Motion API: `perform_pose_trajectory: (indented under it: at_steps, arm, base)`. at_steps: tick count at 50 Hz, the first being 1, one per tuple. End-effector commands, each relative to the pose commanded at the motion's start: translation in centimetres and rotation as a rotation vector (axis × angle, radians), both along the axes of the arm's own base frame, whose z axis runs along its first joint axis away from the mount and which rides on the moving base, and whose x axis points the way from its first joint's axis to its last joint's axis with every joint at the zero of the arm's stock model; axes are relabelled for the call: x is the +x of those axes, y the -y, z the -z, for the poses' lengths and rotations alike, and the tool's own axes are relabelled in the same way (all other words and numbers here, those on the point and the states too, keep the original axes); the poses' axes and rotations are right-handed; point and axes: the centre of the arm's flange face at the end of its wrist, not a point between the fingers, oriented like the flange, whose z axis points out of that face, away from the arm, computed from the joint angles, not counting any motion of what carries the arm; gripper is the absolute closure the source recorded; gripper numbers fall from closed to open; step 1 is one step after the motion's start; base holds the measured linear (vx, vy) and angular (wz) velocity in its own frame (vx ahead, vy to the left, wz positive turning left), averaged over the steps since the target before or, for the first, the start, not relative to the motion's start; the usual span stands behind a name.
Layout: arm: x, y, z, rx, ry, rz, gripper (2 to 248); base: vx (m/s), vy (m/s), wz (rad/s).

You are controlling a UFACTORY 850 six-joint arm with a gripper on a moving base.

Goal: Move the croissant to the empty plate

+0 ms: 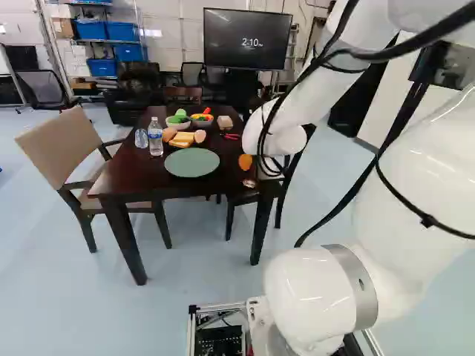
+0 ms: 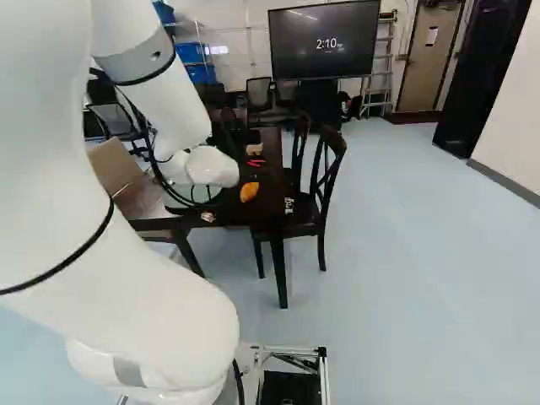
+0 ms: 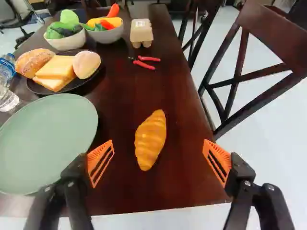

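In the right base view my gripper (image 2: 249, 210) is low over the near table edge, its body hard to make out against the dark wood. The wrist view shows the gripper (image 3: 159, 159) open, with nothing held. The golden croissant (image 3: 150, 139) lies on bare table just ahead of the fingers, centred across the gap and apart from both. The croissant (image 1: 246, 162) also shows beside the arm's wrist in the left base view. An empty pale green plate (image 3: 45, 136) lies beside it, partly behind one finger.
Beyond the green plate, a dark plate (image 3: 32, 87) holds bread and cheese. Two bowls (image 3: 106, 37) of toy vegetables, an egg carton (image 3: 141, 31) and red-handled pliers (image 3: 144, 63) stand farther back. Bottles (image 1: 155, 136) stand to the left of the plates. A dark chair (image 2: 323, 186) is beside the table.
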Motion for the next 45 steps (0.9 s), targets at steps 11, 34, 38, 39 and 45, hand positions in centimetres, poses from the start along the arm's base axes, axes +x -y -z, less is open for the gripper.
perform_pose_trajectory:
  at_steps: [11, 34, 38, 39, 45]
  arm:
    - [1.2, 0.0, -0.5, -0.001, -0.087, 0.001, 3]
    - [3.4, 0.0, -1.8, -0.004, -0.266, 0.002, 3]
    - [3.7, 0.0, -2.0, -0.005, -0.297, 0.002, 3]
    - [3.8, 0.0, -2.1, -0.005, -0.304, 0.002, 3]
    - [4.3, 0.0, -2.5, -0.005, -0.35, 0.003, 3]
  base:
    - [0.0, 0.0, 0.0]
    - [0.0, 0.0, 0.0]
    - [0.0, 0.0, 0.0]
    - [0.0, 0.0, 0.0]
    - [0.0, 0.0, 0.0]
